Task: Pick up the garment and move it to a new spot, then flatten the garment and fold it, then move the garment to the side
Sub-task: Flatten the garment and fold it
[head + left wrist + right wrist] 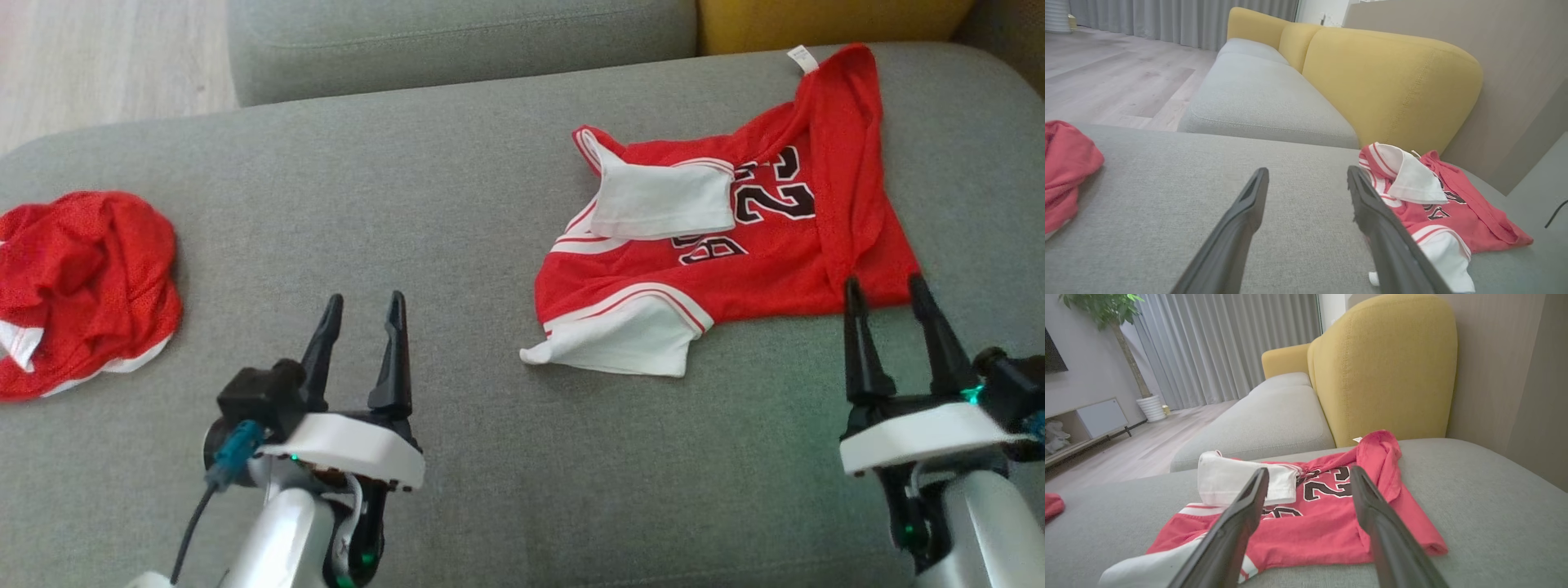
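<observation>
A red jersey garment (759, 237) with white sleeves and black numbers lies crumpled and partly folded over on the grey sofa cushion (457, 204), right of centre. The garment (1327, 522) lies just ahead of my right gripper (886, 294), which is open and empty at its near right corner. My left gripper (363, 310) is open and empty over bare cushion, left of the garment (1437, 196).
A second red cloth (82, 286) lies bunched at the cushion's left edge. Yellow backrests (1384, 367) stand behind the garment. Another grey seat (1261, 98) and wooden floor (1106, 77) lie beyond the far edge.
</observation>
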`<state>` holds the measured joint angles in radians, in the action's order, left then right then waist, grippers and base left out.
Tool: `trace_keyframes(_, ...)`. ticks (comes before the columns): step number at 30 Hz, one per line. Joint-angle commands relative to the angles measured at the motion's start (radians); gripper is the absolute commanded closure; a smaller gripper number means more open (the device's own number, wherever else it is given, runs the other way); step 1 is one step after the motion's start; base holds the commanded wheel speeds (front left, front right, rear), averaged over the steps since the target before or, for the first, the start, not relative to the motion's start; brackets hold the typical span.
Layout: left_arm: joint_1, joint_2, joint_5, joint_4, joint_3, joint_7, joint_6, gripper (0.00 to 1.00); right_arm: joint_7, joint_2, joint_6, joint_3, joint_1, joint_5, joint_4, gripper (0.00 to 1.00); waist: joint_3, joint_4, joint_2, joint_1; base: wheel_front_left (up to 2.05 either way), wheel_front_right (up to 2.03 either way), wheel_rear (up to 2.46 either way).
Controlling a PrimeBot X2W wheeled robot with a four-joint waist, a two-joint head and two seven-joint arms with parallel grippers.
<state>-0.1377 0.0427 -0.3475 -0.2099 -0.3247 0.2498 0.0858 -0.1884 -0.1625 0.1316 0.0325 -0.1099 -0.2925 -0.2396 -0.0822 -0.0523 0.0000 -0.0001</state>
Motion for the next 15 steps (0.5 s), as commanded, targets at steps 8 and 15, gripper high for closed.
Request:
trace_keyframes(8,-0.048,0.008,0.004,0.003,-0.017,0.012,-0.031,0.00,0.037,0.020,-0.001,-0.019,-0.029,0.041,0.123,0.00,-0.033,-0.017,0.0000,0.0001,0.00,0.00,0.00)
trace_keyframes(15,-0.105,0.008,0.048,-0.149,-0.175,0.012,-0.158,0.00,0.047,0.035,-0.001,-0.032,-0.027,0.050,0.140,0.00,-0.065,-0.038,0.0000,0.0001,0.00,0.00,0.00)
